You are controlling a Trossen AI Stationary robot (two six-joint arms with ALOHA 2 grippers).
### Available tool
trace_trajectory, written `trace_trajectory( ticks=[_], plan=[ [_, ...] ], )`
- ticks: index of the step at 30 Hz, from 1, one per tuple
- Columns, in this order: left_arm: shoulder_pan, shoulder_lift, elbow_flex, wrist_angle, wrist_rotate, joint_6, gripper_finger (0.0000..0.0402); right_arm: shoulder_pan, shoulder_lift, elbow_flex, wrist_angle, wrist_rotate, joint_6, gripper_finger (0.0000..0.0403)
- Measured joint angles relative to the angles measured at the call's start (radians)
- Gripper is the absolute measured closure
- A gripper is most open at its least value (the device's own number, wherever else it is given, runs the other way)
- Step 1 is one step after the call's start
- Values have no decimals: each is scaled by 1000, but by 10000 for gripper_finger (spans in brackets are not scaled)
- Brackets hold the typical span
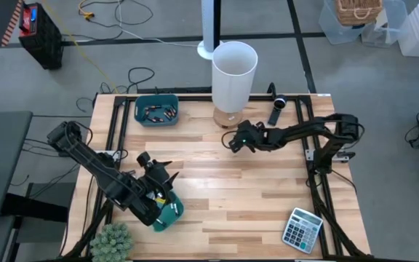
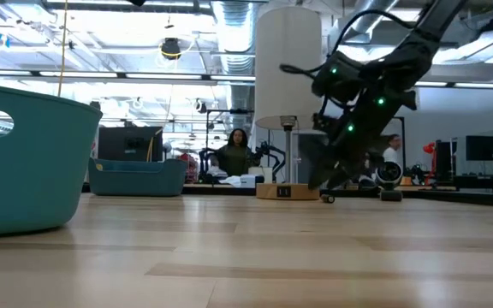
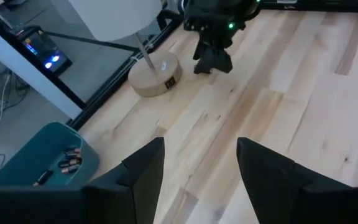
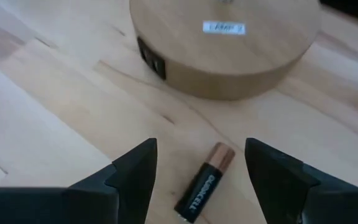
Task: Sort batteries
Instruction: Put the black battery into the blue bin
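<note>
Lying loose on the tabletop (image 1: pixel 268 196), a single black-and-copper battery (image 4: pixel 205 182) sits between your right claw (image 4: pixel 201 174) fingers, touching neither; its copper end points toward the round wooden lamp base (image 4: pixel 225 46) just beyond it. That claw is spread wide and released, gripping nothing. Seen from above, your right claw (image 1: pixel 234 141) hangs just at 5 o'clock of the lamp base (image 1: pixel 226 117), with the white lampshade (image 1: pixel 233 65) at 12 o'clock from it. From table height you see the same claw (image 2: pixel 325 190) low over the wood, a small dark object right at its tip, too small to make out.

More batteries (image 1: pixel 156 112) lie in the teal bin (image 1: pixel 156 121) at the tabletop's 11 o'clock corner; from the left wrist you can count several copper-tipped cells (image 3: pixel 67 162) in that bin (image 3: pixel 23 155).

Your left claw (image 1: pixel 153 175) sits toward 8 o'clock of the tabletop, above a second teal bin (image 1: pixel 172 212). Its fingers (image 3: pixel 145 174) stand apart and released, with bare wood between them.

Farther out, a grey calculator (image 1: pixel 301 229) rests at 5 o'clock, a small green plant (image 1: pixel 112 240) at 7 o'clock, and a black oblong device (image 1: pixel 277 110) at 1 o'clock. Beyond the tabletop, a person (image 2: pixel 235 152) sits in the room.
</note>
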Motion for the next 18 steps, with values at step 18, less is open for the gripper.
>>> trace_trajectory(
  ticks=[18],
  plan=[
    [-27, 2, -34, 19, 12, -37, 206, 12, 55, 41, -67, 47, 96, 142]
  ],
)
